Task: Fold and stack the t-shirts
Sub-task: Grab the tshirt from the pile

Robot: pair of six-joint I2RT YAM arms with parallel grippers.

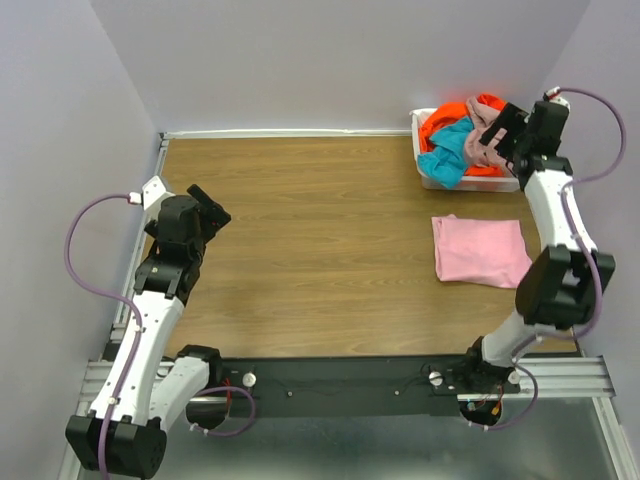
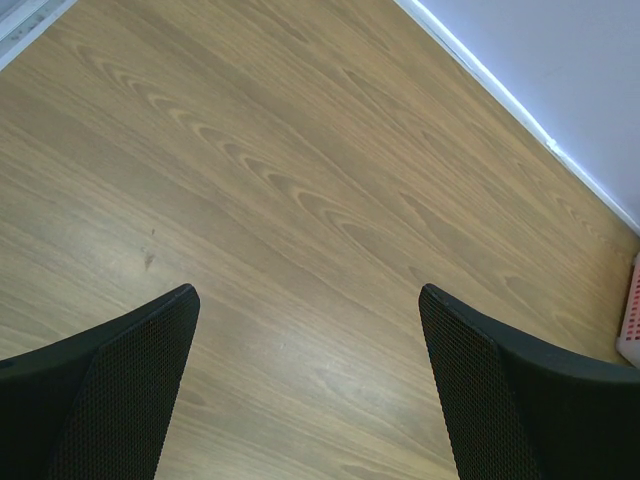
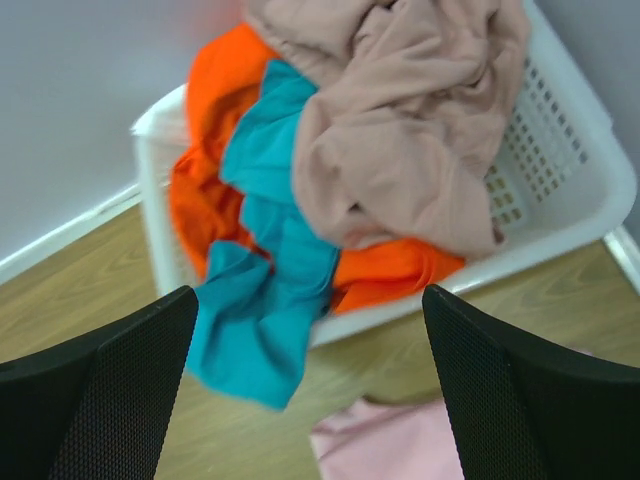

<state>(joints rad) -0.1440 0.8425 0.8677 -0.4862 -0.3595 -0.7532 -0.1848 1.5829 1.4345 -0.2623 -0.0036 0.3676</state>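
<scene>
Hovering with right jaws released over white slotted plastic basket of crumpled mauve, teal, orange t-shirts; left jaws released over wooden desk.

Over in the far corner sits the white basket, heaped with crumpled orange, teal and dusty rose shirts. The right gripper hangs above the basket's right side. A folded pink shirt lies just in front of the basket; the left gripper is well off to its left.
</scene>
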